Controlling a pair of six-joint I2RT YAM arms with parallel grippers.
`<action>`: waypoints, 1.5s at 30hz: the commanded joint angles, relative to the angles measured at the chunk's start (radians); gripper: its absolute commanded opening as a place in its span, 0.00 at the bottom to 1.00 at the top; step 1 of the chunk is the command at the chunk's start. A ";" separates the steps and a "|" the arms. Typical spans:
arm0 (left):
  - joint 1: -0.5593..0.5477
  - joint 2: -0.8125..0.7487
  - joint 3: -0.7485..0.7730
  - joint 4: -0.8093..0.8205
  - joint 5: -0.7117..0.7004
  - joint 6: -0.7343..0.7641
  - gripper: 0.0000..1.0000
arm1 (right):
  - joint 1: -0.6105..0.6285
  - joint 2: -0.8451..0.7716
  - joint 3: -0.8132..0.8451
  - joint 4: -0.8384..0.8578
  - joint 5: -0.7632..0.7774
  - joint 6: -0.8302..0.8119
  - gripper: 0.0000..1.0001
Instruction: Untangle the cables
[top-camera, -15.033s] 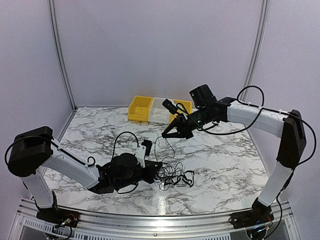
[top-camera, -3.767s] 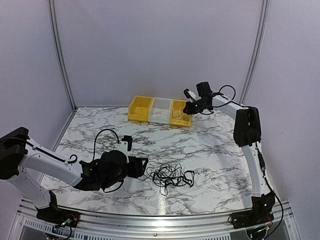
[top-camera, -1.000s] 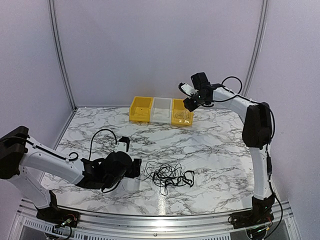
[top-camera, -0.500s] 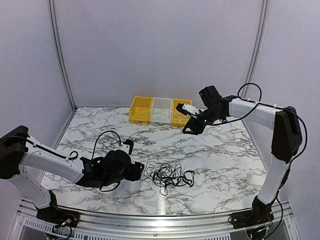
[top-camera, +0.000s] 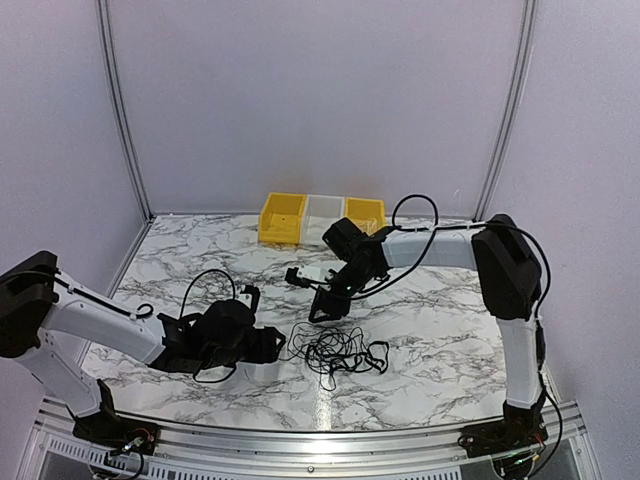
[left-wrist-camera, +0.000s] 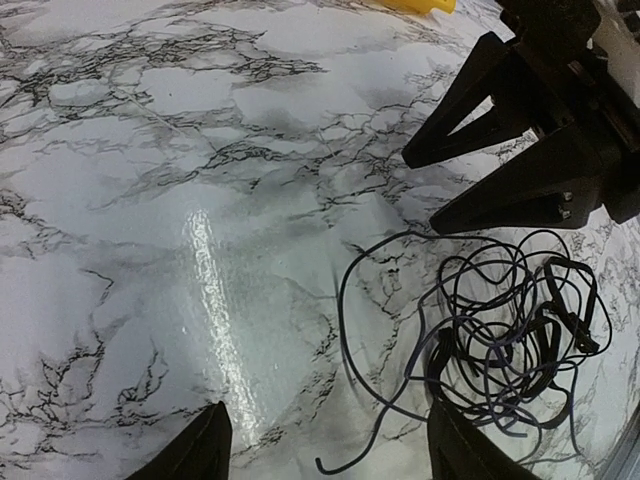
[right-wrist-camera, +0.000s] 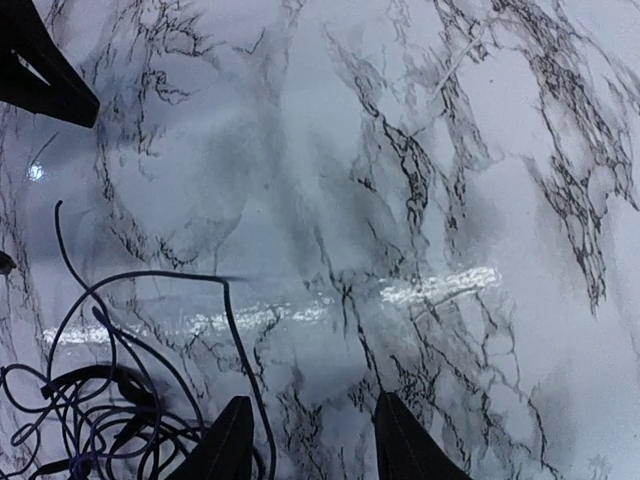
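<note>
Cables (top-camera: 340, 352) lie tangled on the desk (top-camera: 450, 330): my left gripper (top-camera: 272, 345) sits just left, right gripper (top-camera: 319, 313) just beyond, both open and empty.

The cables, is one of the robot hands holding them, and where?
No, nothing is held. The left gripper and right gripper are both open beside the cables, which lie loose on the table.
</note>
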 joint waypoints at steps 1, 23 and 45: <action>0.002 -0.058 -0.050 -0.022 -0.021 -0.034 0.70 | 0.039 0.052 0.091 0.005 0.063 0.018 0.42; 0.002 -0.098 -0.090 -0.022 -0.070 -0.039 0.71 | 0.049 -0.030 0.037 0.010 -0.051 0.058 0.40; 0.001 -0.043 -0.031 0.029 -0.071 0.013 0.74 | 0.076 0.040 0.119 0.008 0.077 0.104 0.00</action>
